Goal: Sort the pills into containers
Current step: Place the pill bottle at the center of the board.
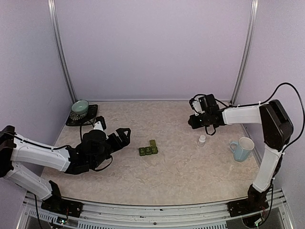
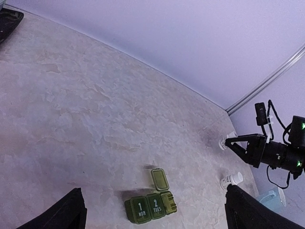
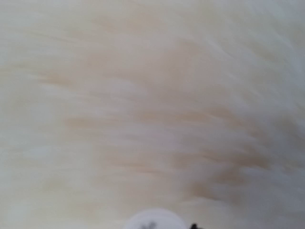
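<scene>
The containers (image 1: 148, 149), a dark green strip of three joined compartments, lie mid-table; in the left wrist view the containers (image 2: 150, 206) show lids marked 1 MON and 2 TUES, and the third lid (image 2: 159, 180) stands open. My left gripper (image 1: 114, 130) is open, raised and left of them, with nothing between its fingers (image 2: 71, 210). My right gripper (image 1: 192, 121) is at the back right, shut on a small white bottle (image 2: 223, 142), whose round cap (image 3: 156, 221) shows blurred in the right wrist view. No loose pills show.
A second small white bottle (image 1: 202, 140) stands upright right of the containers. A pale blue mug (image 1: 243, 149) sits near the right edge. A pale green bowl (image 1: 80, 108) rests on a dark tray (image 1: 91, 114) at the back left.
</scene>
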